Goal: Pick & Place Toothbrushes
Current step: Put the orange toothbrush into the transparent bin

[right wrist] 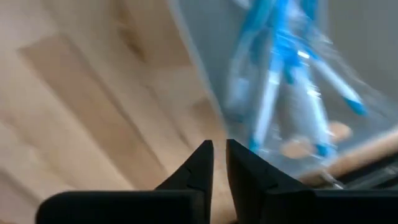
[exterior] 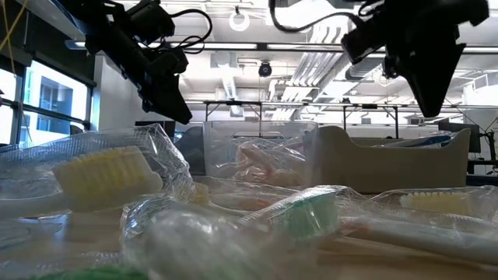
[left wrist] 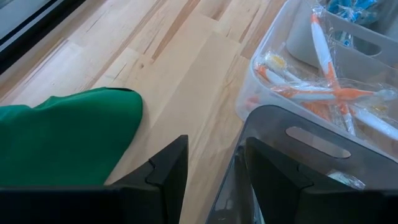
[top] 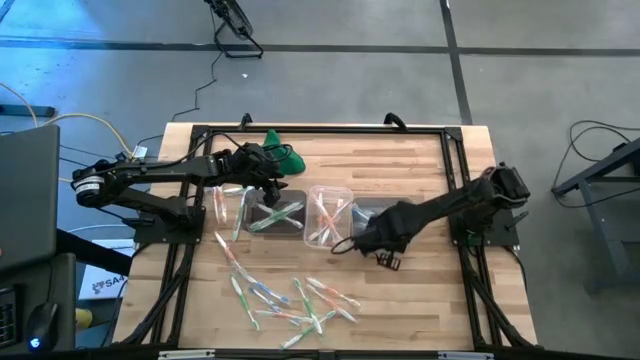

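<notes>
Wrapped toothbrushes [exterior: 109, 175] lie closest to the low camera, each sealed in crinkled clear film, and they read as very light, stiff little sticks whose wrappers look slick and springy. Seen from above, most of them are scattered loose on the bench [top: 420, 300] toward six o'clock, with a few more at nine o'clock beside the tubs; green ones already sit in the left tub [top: 275, 215], orange-pink ones in the middle tub [top: 330, 215], and blue ones show in the tub in front of the right wrist camera. A pinch across the middle of the handle, at right angles to its length, is probably safest, since film alone could slide or tear away. The left gripper [top: 268, 185] hovers at the left tub's twelve o'clock edge near the green cloth [top: 283, 155], fingers apart and empty. The right gripper [right wrist: 219, 155] is at the blue tub, fingers nearly together with nothing visibly between them.
</notes>
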`<state>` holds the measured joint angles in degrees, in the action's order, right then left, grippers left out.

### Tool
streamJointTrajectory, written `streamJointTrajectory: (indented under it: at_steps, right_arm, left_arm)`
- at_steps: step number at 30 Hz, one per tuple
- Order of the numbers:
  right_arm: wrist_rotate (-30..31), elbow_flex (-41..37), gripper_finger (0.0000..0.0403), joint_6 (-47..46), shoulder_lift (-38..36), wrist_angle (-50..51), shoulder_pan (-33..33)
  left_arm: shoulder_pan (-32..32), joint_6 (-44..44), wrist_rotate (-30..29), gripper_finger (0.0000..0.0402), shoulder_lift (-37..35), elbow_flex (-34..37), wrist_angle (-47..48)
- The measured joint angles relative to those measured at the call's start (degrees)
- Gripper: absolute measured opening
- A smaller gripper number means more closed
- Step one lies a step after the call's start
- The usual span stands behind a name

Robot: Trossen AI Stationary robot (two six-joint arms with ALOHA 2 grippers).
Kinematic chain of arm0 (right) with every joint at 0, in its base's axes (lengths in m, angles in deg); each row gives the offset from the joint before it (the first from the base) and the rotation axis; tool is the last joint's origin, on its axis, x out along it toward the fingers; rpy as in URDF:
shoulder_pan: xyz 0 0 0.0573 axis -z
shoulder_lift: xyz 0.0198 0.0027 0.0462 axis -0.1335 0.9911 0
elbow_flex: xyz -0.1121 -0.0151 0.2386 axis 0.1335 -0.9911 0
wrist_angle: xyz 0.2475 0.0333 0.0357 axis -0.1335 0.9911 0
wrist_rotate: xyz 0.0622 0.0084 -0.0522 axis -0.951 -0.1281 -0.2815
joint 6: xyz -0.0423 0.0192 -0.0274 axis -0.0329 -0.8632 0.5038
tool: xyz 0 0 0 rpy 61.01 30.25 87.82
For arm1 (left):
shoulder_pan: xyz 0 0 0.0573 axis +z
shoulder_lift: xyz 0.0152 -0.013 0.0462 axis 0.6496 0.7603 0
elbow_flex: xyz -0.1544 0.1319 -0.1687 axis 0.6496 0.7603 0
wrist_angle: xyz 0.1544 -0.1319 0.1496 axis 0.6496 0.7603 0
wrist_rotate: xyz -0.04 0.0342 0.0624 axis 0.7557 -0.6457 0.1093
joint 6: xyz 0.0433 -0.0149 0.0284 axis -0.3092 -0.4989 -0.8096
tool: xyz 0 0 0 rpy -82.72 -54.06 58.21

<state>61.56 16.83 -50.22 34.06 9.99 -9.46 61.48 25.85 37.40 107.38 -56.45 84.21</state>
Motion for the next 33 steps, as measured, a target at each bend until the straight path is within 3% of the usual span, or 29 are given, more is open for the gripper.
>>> streamJointTrajectory:
  at_steps: [7,12,17,20,26,33]
  right_arm:
    - [-0.35,0.0,0.0005,-0.66,-0.02,-10.65,-5.34]
    - [6.82,0.0,0.0004,-0.51,-0.02,-18.17,-7.89]
    - [17.47,0.0,0.0003,-0.12,-0.02,-21.15,-9.59]
    - [22.05,0.0,0.0002,0.85,-0.02,-21.74,-10.34]
    - [22.07,0.0,0.0002,7.24,-0.02,-25.2,-9.79]
    - [21.37,0.0,0.0002,16.23,-2.32,-28.55,-6.64]
  left_arm:
    - [-0.01,0.0,0.0,0.0155,0.0,0.0,-0.04]
    - [-2.53,0.0,-0.2,0.0149,0.0,-0.02,0.13]
    - [-9.82,0.01,-0.92,0.0123,0.0,-0.02,0.52]
    - [-15.82,1.13,-6.36,0.01,0.0,-0.02,0.37]
    - [-27.76,3.98,-18.74,0.0054,0.0,-0.02,0.36]
    - [-39.17,6.68,-20.62,0.0012,0.0,-0.02,0.35]
